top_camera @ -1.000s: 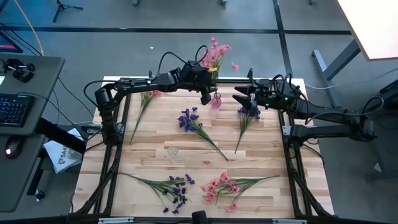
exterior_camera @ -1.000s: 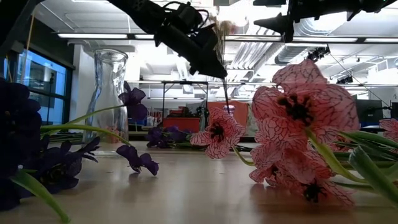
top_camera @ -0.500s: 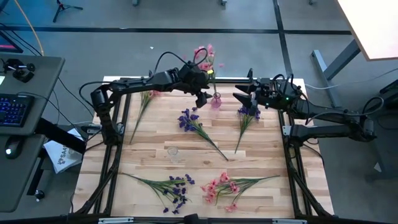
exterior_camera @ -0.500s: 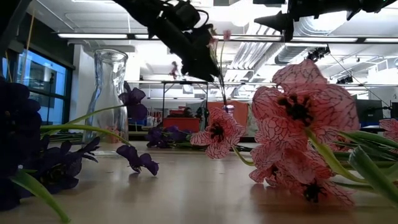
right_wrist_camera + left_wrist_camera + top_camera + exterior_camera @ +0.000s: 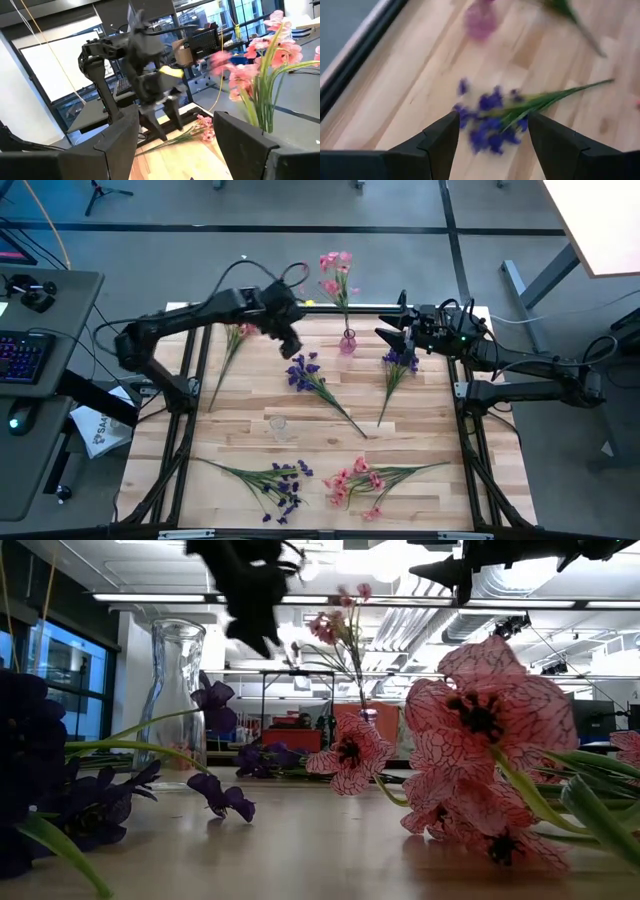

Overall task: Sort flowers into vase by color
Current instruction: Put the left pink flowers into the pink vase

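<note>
1. Wooden table (image 5: 420,420) has sprigs scattered all over it
2. I've got the left gripper (image 5: 291,346) spread open and empty, right above a purple sprig (image 5: 310,375)
3. Pink sprig (image 5: 337,275) stands upright in the small pink vase (image 5: 347,342) at the far edge
4. Right gripper (image 5: 385,337) hangs over another purple sprig (image 5: 398,365), fingers apart, holding nothing
5. Clear vase (image 5: 279,426) is mid-table with nothing in it

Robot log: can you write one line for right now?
left gripper: open, above purple flower sprig | pink flower sprig: standing in small pink vase | right gripper: open, waiting
</note>
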Tool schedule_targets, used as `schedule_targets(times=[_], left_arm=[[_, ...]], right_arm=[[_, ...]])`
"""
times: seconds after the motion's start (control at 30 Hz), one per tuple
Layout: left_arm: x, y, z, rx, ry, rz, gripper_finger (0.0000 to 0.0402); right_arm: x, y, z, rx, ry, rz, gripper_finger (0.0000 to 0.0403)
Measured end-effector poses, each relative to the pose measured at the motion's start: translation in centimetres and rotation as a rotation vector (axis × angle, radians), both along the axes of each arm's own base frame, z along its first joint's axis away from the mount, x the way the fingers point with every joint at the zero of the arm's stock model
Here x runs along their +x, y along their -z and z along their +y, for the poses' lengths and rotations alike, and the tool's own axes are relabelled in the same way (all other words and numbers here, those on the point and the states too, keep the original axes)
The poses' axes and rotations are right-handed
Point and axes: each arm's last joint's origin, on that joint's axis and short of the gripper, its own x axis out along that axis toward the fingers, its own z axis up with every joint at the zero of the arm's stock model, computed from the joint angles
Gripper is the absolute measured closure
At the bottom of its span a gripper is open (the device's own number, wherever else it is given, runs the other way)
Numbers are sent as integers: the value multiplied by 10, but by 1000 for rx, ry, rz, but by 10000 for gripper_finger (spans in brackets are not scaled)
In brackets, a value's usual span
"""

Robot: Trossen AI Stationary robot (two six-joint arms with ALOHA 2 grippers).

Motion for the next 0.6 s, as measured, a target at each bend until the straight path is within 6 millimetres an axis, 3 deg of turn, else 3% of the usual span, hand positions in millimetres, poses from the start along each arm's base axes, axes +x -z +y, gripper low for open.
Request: schedule_targets(times=[0.17,0.3,0.47,0.6], left_arm=[[-52,19,-23,51,-271,51,177],[-86,56,-34,-48,-453,111,177],[-111,103,-26,-125,-590,323,177],[-121,122,-8,-143,-620,433,177]], right_arm=[[0,0,0,0,0,1,152],[0,0,0,0,0,1,152],[0,0,-1,1,18,1,152],[-1,0,-2,4,64,0,152]])
